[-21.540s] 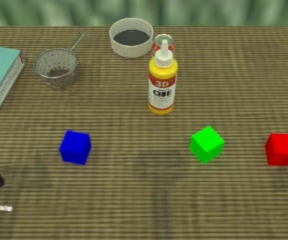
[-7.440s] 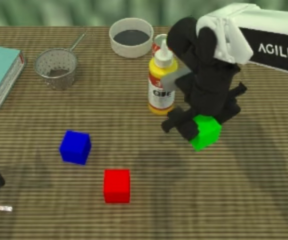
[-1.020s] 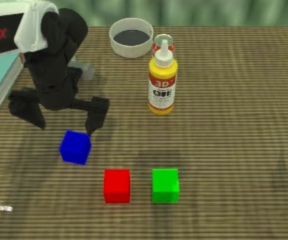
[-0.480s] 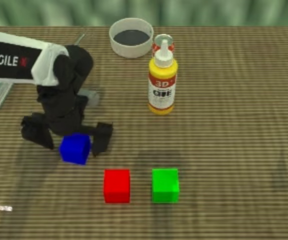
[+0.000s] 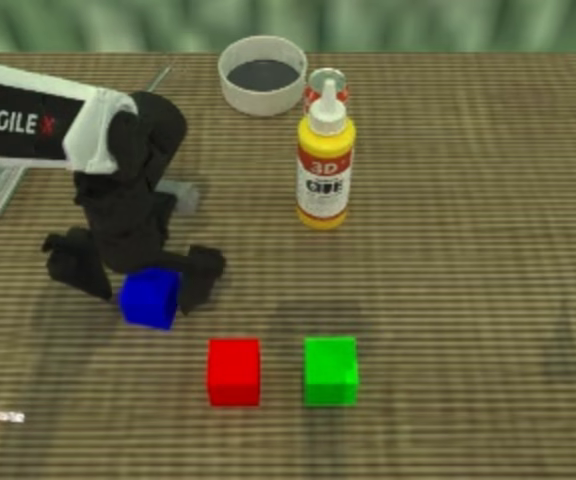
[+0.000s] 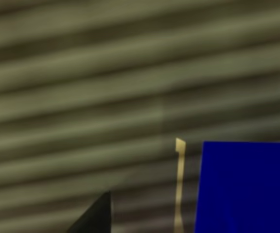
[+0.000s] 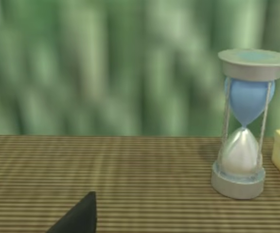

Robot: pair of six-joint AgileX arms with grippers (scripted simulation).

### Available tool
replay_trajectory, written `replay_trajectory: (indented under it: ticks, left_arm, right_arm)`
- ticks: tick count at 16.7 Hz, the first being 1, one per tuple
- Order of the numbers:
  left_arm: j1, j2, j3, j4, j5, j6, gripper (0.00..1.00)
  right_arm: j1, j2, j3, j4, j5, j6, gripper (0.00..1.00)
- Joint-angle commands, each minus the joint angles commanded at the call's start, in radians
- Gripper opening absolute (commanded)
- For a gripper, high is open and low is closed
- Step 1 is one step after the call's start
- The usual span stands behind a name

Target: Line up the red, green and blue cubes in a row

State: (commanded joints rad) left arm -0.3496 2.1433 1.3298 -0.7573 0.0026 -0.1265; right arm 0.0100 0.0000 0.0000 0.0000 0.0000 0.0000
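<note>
Left pincer (image 5: 138, 275) open, straddling the blue cube (image 5: 149, 297) — cube lies between its fingers, toward the counter's left edge from the red cube (image 5: 234, 371).

Blue cube (image 5: 149, 299) left of red cube (image 5: 233, 371); green cube (image 5: 330, 371) right

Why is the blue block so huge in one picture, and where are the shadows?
Left wrist view: the camera sits right beside the blue cube, so it fills a corner. Top view: soft dark shadows lie on the table under the left claw, which straddles that cube. Right wrist view: the green background is smeary behind an hourglass.
</note>
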Motion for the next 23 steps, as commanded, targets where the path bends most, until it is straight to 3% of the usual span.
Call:
replay_trajectory:
  ticks: [9,19,23]
  left_arm:
    - [0.0,0.0,0.0,0.0,0.0,0.0,0.02]
    - [0.001,-0.007,0.004,-0.006,-0.001,0.001,0.0]
    - [0.012,-0.054,0.063,-0.119,-0.002,-0.004,0.0]
  right_arm:
    - [0.0,0.0,0.0,0.0,0.0,0.0,1.0]
    - [0.0,0.0,0.0,0.0,0.0,0.0,1.0]
    - [0.0,0.0,0.0,0.0,0.0,0.0,1.0]
